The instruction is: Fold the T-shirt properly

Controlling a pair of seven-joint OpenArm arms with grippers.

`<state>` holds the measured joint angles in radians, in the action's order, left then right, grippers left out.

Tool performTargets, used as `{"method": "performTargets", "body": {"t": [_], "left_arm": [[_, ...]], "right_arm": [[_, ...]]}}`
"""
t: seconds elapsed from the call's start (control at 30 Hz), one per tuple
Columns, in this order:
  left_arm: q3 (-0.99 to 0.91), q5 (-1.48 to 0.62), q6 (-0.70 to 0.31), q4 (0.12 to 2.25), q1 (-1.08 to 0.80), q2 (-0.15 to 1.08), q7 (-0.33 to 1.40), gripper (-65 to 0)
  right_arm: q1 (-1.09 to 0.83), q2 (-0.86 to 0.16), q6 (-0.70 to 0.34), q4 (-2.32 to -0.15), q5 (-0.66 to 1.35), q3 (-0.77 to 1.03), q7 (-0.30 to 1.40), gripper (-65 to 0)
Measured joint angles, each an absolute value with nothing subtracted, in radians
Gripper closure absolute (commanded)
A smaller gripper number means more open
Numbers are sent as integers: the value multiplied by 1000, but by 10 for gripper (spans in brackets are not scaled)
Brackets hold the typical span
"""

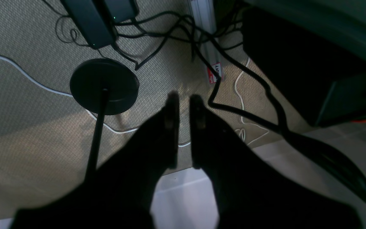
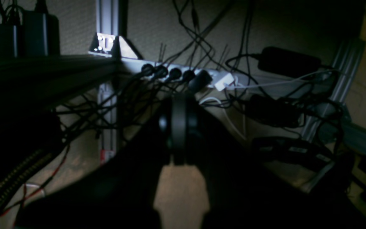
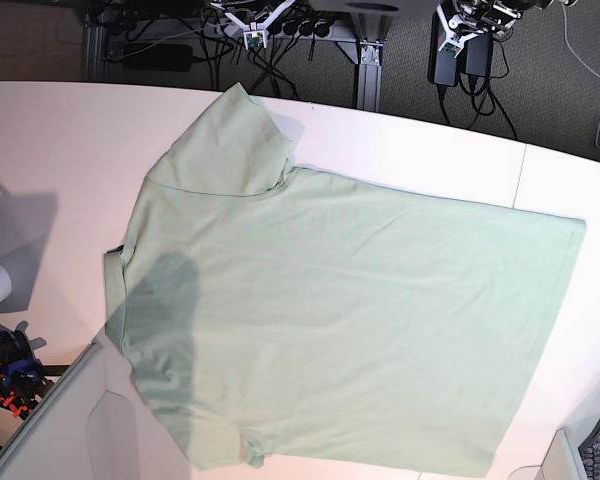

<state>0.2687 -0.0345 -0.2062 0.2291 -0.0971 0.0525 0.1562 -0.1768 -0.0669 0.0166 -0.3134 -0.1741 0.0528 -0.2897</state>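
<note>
- Dark left gripper point(image 1: 184, 108) fills the left wrist view, its fingers a narrow slit apart and holding nothing; it hangs past the table's edge over woven beige carpet, a round black stand base point(image 1: 104, 86) and loose black cables point(image 1: 233, 63), which suggests the arm is parked clear of the work.
- Black right gripper point(image 2: 179, 127) is pressed shut and empty, facing a silver power strip point(image 2: 183, 74) below the table, likewise out of the way.
- Pale mint-green short-sleeved fabric T-shirt point(image 3: 360, 320) lies flat and unfolded across the white table point(image 3: 60, 150), collar end near the left edge, hem near the right edge, one sleeve towards the far edge.
- Spread open like this, every edge is reachable, so I judge folding has not begun.
</note>
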Motion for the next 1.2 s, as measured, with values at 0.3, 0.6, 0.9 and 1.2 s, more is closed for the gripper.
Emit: {"method": "performTargets", "body": {"t": [0.3, 0.6, 0.9, 1.2], "left_arm": [[269, -34, -260, 236, -114, 68, 176, -56], [269, -22, -297, 387, -233, 102, 103, -56], [269, -20, -297, 482, -282, 100, 88, -56], [269, -25, -358, 550, -333, 116, 104, -56]], "right_arm": [[-256, -103, 6, -369, -176, 53, -261, 0], [-392, -177, -127, -531, -143, 53, -253, 0], [-402, -186, -136, -576, -127, 53, -242, 0], [-490, -196, -139, -695, -127, 53, -209, 0]]}}
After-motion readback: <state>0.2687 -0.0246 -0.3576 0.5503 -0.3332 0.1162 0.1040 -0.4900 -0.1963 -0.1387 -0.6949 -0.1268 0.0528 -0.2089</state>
